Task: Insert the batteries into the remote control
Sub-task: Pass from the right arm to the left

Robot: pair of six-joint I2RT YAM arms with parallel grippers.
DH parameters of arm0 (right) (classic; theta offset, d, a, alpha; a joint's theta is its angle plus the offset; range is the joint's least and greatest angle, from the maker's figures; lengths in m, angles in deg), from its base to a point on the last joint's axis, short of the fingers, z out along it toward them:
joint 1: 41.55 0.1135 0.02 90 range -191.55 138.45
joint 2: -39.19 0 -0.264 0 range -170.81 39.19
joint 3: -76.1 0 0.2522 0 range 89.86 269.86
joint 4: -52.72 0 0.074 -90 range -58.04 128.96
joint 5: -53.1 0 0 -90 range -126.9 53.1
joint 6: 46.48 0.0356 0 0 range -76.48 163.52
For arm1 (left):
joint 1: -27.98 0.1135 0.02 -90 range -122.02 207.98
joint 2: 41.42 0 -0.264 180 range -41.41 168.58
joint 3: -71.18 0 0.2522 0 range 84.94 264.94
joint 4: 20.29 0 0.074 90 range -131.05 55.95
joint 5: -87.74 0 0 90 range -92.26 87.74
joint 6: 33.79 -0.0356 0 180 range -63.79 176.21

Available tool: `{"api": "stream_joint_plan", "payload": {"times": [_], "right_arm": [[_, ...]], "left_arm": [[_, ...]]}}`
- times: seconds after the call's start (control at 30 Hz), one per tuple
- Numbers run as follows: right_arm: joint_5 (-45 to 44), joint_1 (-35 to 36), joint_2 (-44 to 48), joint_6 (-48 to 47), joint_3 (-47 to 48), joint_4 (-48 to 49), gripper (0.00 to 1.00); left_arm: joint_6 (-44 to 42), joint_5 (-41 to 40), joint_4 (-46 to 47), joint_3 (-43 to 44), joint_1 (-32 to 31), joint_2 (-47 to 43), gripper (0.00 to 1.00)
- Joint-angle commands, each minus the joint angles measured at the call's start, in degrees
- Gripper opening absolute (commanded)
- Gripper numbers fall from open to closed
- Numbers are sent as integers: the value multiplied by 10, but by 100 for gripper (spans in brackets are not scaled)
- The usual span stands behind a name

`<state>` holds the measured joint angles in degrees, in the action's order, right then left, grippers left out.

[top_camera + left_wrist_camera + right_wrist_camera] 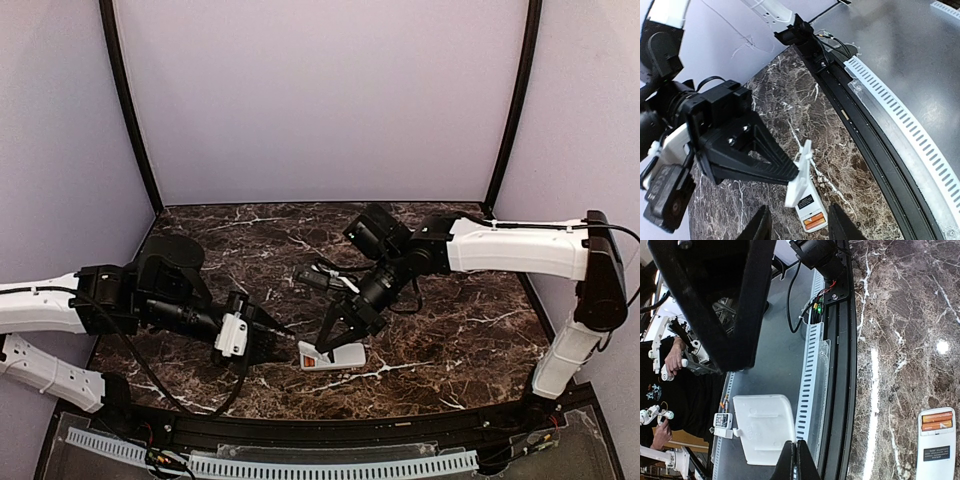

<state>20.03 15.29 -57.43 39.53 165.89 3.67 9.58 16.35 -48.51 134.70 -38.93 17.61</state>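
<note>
The remote control (807, 210) lies back-up on the marble table, its battery bay uncovered. Two orange batteries (814, 220) lie side by side in that bay, also seen as batteries (937, 421) in the right wrist view. My right gripper (797, 447) is shut on the edge of the white battery cover (765, 432), holding it tilted just above the remote (318, 360). The cover (798, 184) hangs over the remote's battery end. My left gripper (799, 205) stands open with its fingers on either side of the remote's battery end, not touching it.
A black rail (330, 430) and a white slotted cable duct (900, 115) run along the table's near edge. Purple walls and black frame posts (130, 110) enclose the table. Both arms meet low over the front centre.
</note>
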Motion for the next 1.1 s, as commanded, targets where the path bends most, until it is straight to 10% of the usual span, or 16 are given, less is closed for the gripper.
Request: {"api": "stream_joint_plan", "payload": {"times": [0.0,1.07], "right_arm": [[31,-6,-5,-9,-2,-4,0],[55,-5,-17,-13,5,-11,0]], "left_arm": [[-66,-28,-37,26,-29,34,37],[-51,-75,12,41,-50,89,3]]}}
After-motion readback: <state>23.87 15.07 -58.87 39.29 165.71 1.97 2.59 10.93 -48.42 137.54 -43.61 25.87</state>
